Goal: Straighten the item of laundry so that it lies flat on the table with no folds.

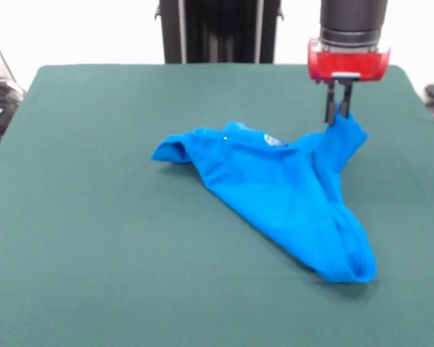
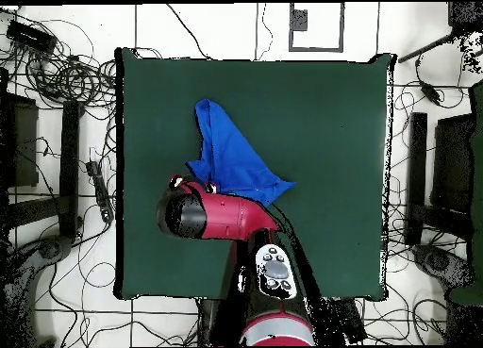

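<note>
The item of laundry (image 1: 282, 191) is a bright blue T-shirt, bunched into a rough triangle on the green table (image 1: 94, 217). One corner points left, another lies toward the near right, and a third is lifted at the far right. My gripper (image 1: 339, 114) is shut on that raised corner, holding it a little above the cloth. A small white patch of print shows near the shirt's upper edge. From overhead the shirt (image 2: 231, 156) stretches away from the arm, and the gripper itself is hidden under the red wrist (image 2: 193, 212).
The arm (image 2: 269, 269) crosses the table's robot-side edge in the overhead view. Cables and black equipment (image 2: 57, 71) lie on the floor around the table. Green surface surrounds the shirt on all sides.
</note>
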Robot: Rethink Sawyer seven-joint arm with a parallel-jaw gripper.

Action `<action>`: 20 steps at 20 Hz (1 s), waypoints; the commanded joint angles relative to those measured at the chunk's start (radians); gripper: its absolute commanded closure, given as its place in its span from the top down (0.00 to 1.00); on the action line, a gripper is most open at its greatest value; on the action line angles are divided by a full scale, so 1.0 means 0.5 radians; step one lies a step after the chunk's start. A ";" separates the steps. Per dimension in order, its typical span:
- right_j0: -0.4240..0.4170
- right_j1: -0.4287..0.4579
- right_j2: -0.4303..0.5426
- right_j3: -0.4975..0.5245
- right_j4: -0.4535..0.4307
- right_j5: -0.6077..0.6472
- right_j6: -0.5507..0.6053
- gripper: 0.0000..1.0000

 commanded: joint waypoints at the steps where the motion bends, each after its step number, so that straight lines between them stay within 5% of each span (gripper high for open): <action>1: 0.004 0.127 0.107 0.273 0.059 -0.132 0.466 0.00; 9: 0.162 0.117 0.059 0.331 0.180 -0.201 0.594 0.00; 20: 0.399 0.241 0.048 0.110 0.487 -0.172 0.648 0.00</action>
